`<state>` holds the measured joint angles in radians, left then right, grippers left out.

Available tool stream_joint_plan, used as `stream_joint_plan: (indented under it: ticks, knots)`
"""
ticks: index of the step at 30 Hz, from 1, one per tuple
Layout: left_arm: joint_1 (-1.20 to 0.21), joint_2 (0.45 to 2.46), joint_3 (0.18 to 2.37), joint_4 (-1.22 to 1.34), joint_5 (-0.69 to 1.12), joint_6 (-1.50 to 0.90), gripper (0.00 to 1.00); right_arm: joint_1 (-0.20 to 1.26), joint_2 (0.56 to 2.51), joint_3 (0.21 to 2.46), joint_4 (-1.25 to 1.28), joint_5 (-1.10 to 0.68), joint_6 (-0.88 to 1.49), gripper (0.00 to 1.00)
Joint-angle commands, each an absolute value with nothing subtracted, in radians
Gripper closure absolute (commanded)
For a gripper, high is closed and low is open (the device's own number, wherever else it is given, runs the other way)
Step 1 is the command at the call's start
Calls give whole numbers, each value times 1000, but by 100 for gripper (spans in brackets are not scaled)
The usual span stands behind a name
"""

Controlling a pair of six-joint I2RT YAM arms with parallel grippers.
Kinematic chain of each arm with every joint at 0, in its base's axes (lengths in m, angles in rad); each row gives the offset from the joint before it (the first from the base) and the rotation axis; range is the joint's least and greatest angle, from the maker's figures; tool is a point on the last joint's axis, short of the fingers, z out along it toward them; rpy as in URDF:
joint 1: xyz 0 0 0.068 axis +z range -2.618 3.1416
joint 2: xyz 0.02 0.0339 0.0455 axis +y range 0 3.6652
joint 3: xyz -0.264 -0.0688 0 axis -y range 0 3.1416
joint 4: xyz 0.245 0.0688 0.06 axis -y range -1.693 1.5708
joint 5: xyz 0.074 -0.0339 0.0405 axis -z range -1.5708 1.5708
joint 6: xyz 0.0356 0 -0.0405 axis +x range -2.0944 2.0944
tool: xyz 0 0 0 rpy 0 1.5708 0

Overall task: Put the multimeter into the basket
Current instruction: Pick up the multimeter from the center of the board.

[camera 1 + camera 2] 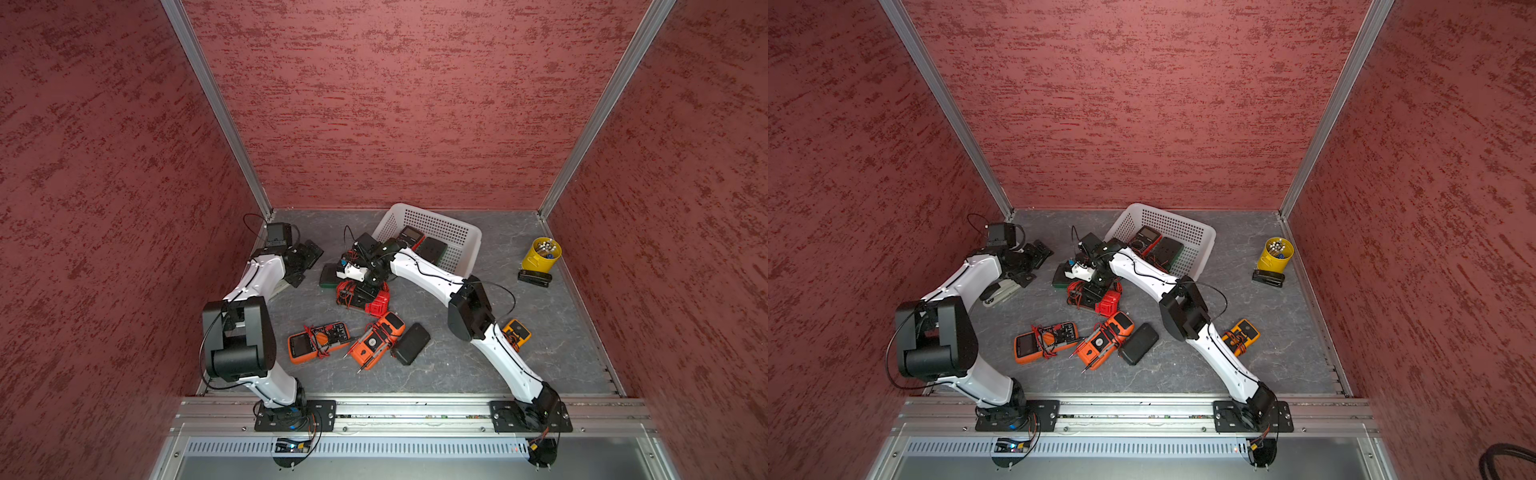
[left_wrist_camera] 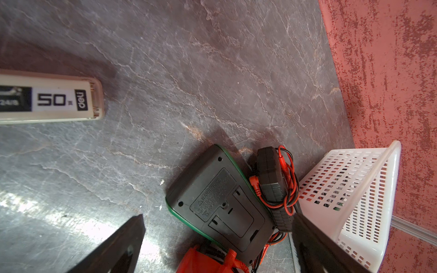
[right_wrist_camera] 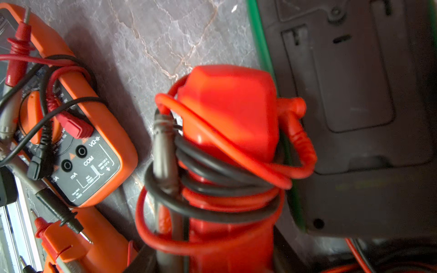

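Nearest, an aluminium rail point(image 1: 415, 405) carries both arm bases at the front edge of a grey, marble-veined tabletop point(image 1: 457, 370). Textured red walls point(image 1: 395, 104) close it in on three sides.

On the near side of the right tool point(image 1: 366, 286) lie an orange multimeter point(image 1: 318, 341) wound with leads, a second orange meter point(image 1: 376, 338) and a black case point(image 1: 411, 343). A yellow-orange meter point(image 1: 516, 332) shows partly under the right forearm.

The right tool is closed on the red multimeter point(image 3: 227, 113), which is bound round with red and black leads. The meter sits low at the tabletop, and I cannot tell whether it is lifted clear. Right beside it, on that tool's left, a green-edged multimeter point(image 2: 217, 201) lies face down.

Just beyond the right tool stands the basket point(image 1: 467, 239), near the back wall, with a dark red meter point(image 1: 409, 237) and a black meter point(image 1: 432, 249) inside. Well off to that tool's right are a yellow cup point(image 1: 540, 253) and a black stapler point(image 1: 535, 277).

The right arm reaches diagonally from its base toward the far left, elbow raised and wrist bent down. The left arm folds up and forward. The left tool point(image 1: 306, 266) is spread wide and empty above bare tabletop, between a beige stapler point(image 2: 47, 99) and the green-edged multimeter.
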<state>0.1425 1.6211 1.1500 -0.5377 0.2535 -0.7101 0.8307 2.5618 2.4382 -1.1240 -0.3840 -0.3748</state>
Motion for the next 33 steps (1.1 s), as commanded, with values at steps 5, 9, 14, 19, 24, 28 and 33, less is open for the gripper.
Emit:
stream_joint_plan:
  ticks: [5, 9, 14, 19, 24, 28, 33]
  knots:
    - [156, 1624, 1178, -516, 254, -714, 0, 844, 2471, 2459, -1103, -400, -360, 95]
    - [158, 1620, 1187, -509, 246, -715, 0, 845, 2411, 2459, -1077, -402, -353, 100]
    - [167, 1587, 1189, -492, 238, -730, 0, 846, 2347, 2456, -1022, -386, -314, 100]
    - [175, 1521, 1203, -483, 200, -729, 0, 839, 2297, 2455, -960, -356, -210, 100]
    - [174, 1475, 1231, -478, 188, -695, 0, 811, 2201, 2399, -858, -295, -55, 100]
    - [162, 1469, 1249, -455, 210, -671, 0, 767, 2075, 2234, -705, -229, 110, 100]
    - [113, 1487, 1292, -456, 203, -622, 0, 698, 1898, 1996, -554, -115, 296, 100]
